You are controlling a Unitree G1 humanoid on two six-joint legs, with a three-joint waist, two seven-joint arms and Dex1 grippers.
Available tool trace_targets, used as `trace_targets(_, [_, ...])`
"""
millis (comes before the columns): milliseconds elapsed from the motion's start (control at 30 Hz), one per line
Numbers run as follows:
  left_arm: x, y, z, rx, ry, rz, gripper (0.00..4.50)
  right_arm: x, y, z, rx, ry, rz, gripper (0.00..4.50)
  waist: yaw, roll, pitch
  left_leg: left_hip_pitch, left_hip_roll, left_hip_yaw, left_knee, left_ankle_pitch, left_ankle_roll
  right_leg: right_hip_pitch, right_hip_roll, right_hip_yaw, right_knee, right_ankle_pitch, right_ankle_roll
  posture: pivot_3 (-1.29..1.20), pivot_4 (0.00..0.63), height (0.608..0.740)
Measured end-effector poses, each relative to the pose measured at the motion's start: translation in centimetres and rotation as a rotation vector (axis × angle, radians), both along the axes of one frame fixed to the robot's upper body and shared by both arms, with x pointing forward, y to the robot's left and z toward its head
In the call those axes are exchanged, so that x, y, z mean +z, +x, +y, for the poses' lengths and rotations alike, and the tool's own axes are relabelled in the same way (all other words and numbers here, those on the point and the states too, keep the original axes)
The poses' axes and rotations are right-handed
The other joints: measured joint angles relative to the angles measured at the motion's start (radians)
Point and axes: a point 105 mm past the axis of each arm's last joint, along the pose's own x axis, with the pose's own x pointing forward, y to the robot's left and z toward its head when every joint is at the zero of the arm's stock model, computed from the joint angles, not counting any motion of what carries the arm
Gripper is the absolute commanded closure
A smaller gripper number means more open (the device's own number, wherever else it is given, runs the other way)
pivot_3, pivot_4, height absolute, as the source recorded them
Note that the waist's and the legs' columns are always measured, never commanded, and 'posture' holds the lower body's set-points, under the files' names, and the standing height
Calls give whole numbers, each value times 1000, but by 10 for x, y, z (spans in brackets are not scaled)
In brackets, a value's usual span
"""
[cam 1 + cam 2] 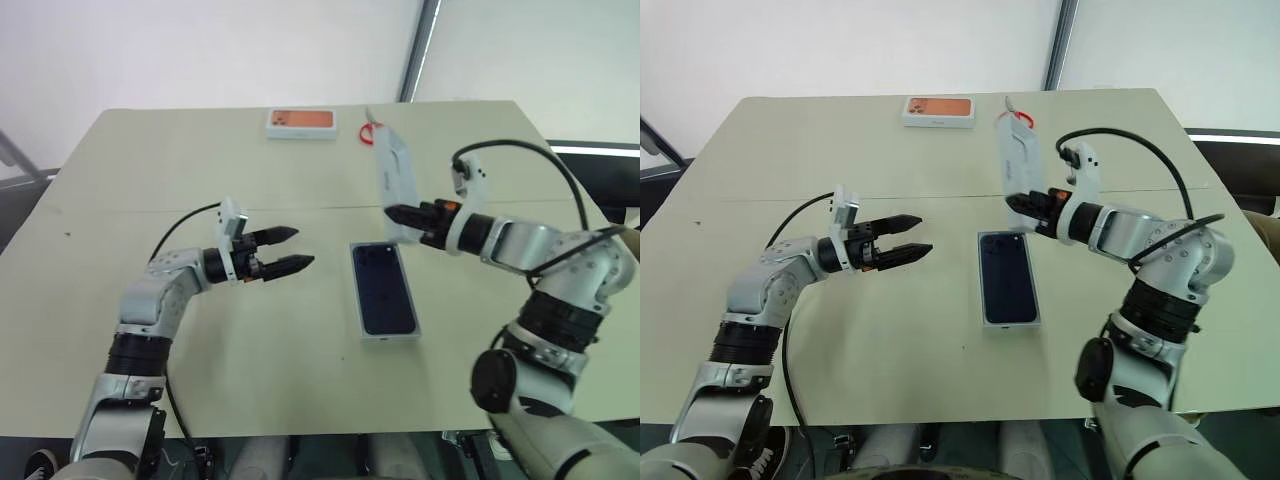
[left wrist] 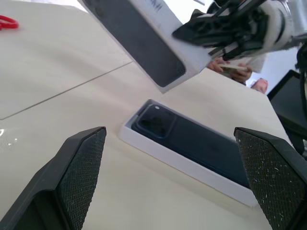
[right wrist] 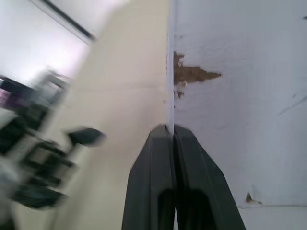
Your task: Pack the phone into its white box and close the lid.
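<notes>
Beige table (image 1: 200, 180) spanning most of the head-camera frame, seam line running across its middle

Right arm entering from lower right; right gripper (image 1: 398, 215) at centre-right, fingers pressed together, pinching one wall of the lid (image 1: 392, 180). Lid raised clear of the table, standing on edge and tilted, running from the fingertips up toward upper centre. Printed dark phone face of the lid visible in the left wrist view, overhanging the box; white inner face with a brown torn patch visible in the right wrist view

Left arm entering from lower left; left gripper (image 1: 288, 250) at centre-left, fingers spread, nothing between them, tips directed toward the box and well apart from it

White box (image 1: 384, 336) lying flat on the table at centre, just below the lid, uncovered

Phone (image 1: 382, 288) seated inside the white box, back up, camera bump at the far corner

White box with orange top (image 1: 301, 123) at upper centre near the far table edge

Small red item (image 1: 367, 133) just right of it
</notes>
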Motion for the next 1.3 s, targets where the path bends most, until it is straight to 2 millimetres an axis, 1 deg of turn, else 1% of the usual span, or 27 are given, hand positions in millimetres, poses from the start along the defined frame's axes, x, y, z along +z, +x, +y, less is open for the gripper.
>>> trace_targets(33, [4, 0, 3, 10, -10, 0, 0, 1, -7, 6, 45, 35, -5, 4463, 0, 0, 0, 0, 0, 0, 0, 0, 0, 0, 0, 0, 0, 0, 0, 0, 150, 740])
trace_targets(100, [10, 1, 8, 29, -21, -3, 0, -4, -19, 15, 105, 73, 9, 4463, 1, 0, 0, 0, 0, 0, 0, 0, 0, 0, 0, 0, 0, 0, 0, 0, 150, 740])
trace_targets(200, [18, 0, 13, 46, -42, -12, 0, -20, -43, 27, 183, 133, 105, 4463, -3, 0, 0, 0, 0, 1, 0, 0, 0, 0, -2, 1, 0, 0, 0, 0, 150, 740])
trace_targets(300, [24, -4, 11, 33, -69, 3, 0, -32, -64, 42, 256, 163, 167, 4463, -9, 0, 0, 0, 1, 1, 0, 0, 0, 0, 1, 1, 0, 0, 0, 0, 150, 740])
trace_targets(333, [27, -6, 11, 30, -82, 8, 0, -35, -69, 47, 269, 163, 179, 4463, -13, 0, 0, 0, 1, 1, 0, 0, 0, 0, 2, 1, 0, 0, 0, 0, 150, 740])
trace_targets(400, [29, -8, 10, 26, -79, 1, 0, -36, -73, 54, 273, 188, 187, 4463, -21, 0, 0, 0, 1, 1, -1, 0, 1, 0, 2, 1, 0, 0, 0, 0, 150, 740])
trace_targets(467, [25, -12, 10, 28, -72, 10, 0, -36, -78, 58, 279, 235, 185, 4463, -24, 0, 0, 0, 1, 1, -1, 0, 1, 0, 2, 1, -1, 0, 0, 0, 150, 740])
trace_targets(533, [21, -16, 11, 29, -69, 25, 0, -39, -89, 65, 314, 246, 193, 4463, -25, 0, 0, 0, 1, 1, -1, 0, 1, 0, 3, 1, -1, 0, 0, 0, 150, 740])
trace_targets(600, [20, -20, 10, 20, -69, 30, 517, -45, -94, 68, 336, 215, 211, 4500, -24, 0, 0, 0, 1, 0, 0, 0, 1, 0, 3, 1, -1, 0, 0, 0, 150, 740])
trace_targets(633, [20, -22, 9, 14, -71, 31, 856, -48, -94, 67, 333, 207, 221, 4500, -22, 0, 0, 0, 1, 0, 0, 0, 1, 1, 2, 1, -1, 0, 0, 0, 150, 740])
trace_targets(700, [16, -27, 8, -2, -71, 45, 1880, -57, -97, 64, 339, 174, 257, 4500, -18, 0, 0, 0, 1, 1, 0, 0, 1, 1, 2, 1, -1, 0, 0, 0, 150, 740])
trace_targets(767, [8, -30, 8, -2, -69, 74, 2875, -64, -100, 66, 341, 173, 289, 4500, -19, 0, 0, 0, 2, 0, -1, 0, 1, 0, 2, 1, -1, 0, 0, 0, 150, 740])
trace_targets(800, [4, -32, 8, -6, -66, 86, 3374, -66, -100, 68, 339, 177, 299, 4500, -19, 0, 0, 0, 2, 1, -1, 0, 1, 0, 2, 1, -1, 0, 0, 0, 150, 740])
trace_targets(833, [0, -33, 7, -12, -62, 97, 3979, -67, -100, 68, 334, 177, 303, 4500, -19, 0, 0, 0, 2, 1, -1, 0, 1, 0, 2, 2, -1, 0, 0, 0, 150, 740])
trace_targets(867, [-3, -36, 5, -24, -58, 107, 4441, -66, -98, 69, 325, 189, 302, 4500, -19, 0, 0, 0, 2, 1, -1, 0, 1, 0, 2, 2, -1, 0, 0, 0, 150, 740])
trace_targets(1033, [-22, -46, 2, -44, -18, 140, 4441, -67, -94, 70, 290, 204, 317, 4500, -14, 0, 0, 0, 1, 1, -1, 0, 1, 0, 1, 2, -2, 0, 0, 0, 150, 740])
trace_targets(1100, [-25, -46, -2, -47, -13, 133, 4441, -70, -93, 70, 283, 208, 332, 4500, -4, 0, 0, 0, 1, 1, -1, 0, 1, 0, 1, 2, -2, 0, 0, 0, 150, 740])
trace_targets(1200, [-36, -49, -11, -52, 3, 137, 4500, -73, -93, 70, 275, 219, 349, 3562, 4, 0, 0, 0, 1, 1, -1, 0, 1, 1, 0, 2, -3, 0, 0, 0, 150, 740])
trace_targets(1267, [-41, -50, -20, -61, 2, 145, 4500, -76, -92, 69, 266, 219, 364, 2546, 5, 0, 0, 0, 1, 1, -1, 0, 1, 1, 0, 2, -3, 0, -1, 0, 150, 740])
trace_targets(1300, [-41, -50, -22, -58, -10, 146, 4500, -77, -92, 69, 264, 219, 370, 2058, 4, 0, 0, 0, 1, 1, -1, 0, 1, 1, 0, 2, -3, 0, -1, 0, 150, 740])
